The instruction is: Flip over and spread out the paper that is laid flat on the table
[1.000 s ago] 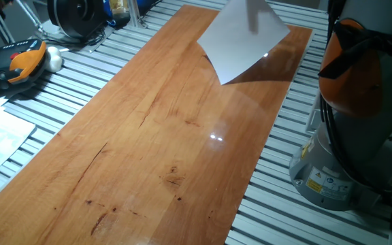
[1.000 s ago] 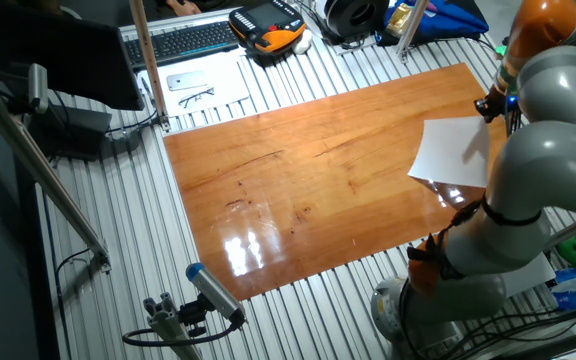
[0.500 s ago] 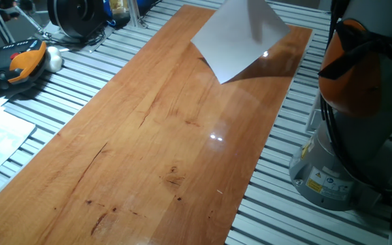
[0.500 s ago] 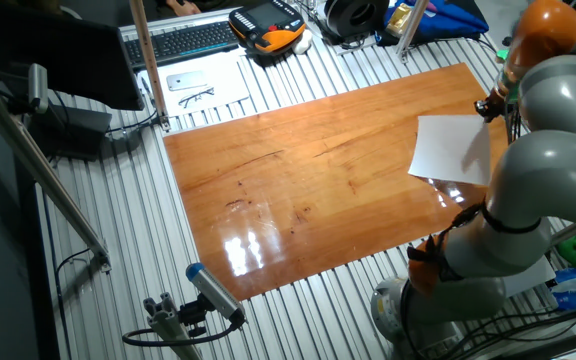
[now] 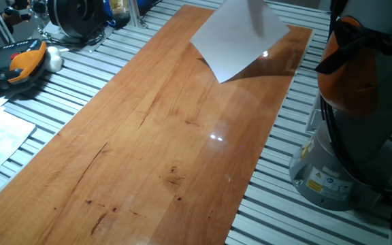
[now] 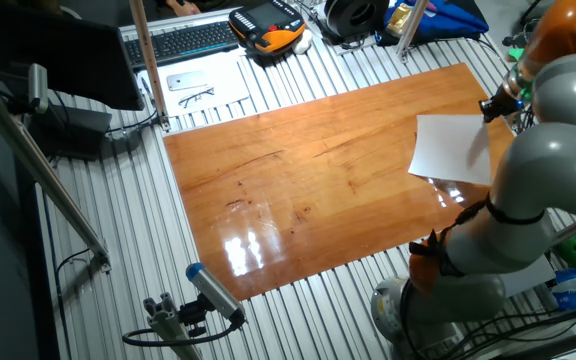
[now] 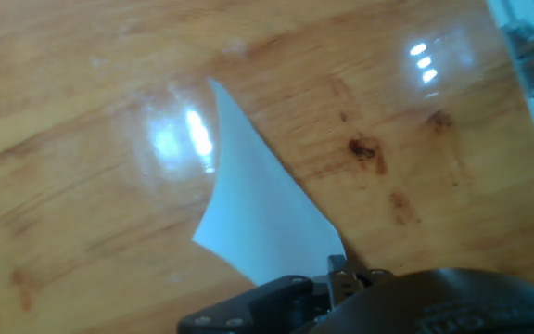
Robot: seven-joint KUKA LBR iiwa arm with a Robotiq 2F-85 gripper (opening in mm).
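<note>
The paper (image 5: 237, 37) is a white sheet with its blank face showing, held tilted above the far end of the reddish-brown table (image 5: 162, 143). Its lower corner hangs close over the wood. In the other fixed view the paper (image 6: 450, 150) hangs at the table's right end, beside my arm (image 6: 548, 120). In the hand view my gripper (image 7: 336, 272) is shut on one edge of the paper (image 7: 253, 218), with the table (image 7: 82, 186) below. The gripper itself is out of frame in one fixed view.
My robot base (image 5: 339, 156) stands at the table's right side on the grey slatted surface (image 5: 87, 64). A printed sheet with spectacles (image 6: 198, 92), a keyboard (image 6: 183, 40) and an orange-black device (image 6: 268, 25) lie beyond the far-left side.
The held paper has stayed almost in place over the table's far end, and my upper arm has swung a little. A person's hand at the far left also moved.
</note>
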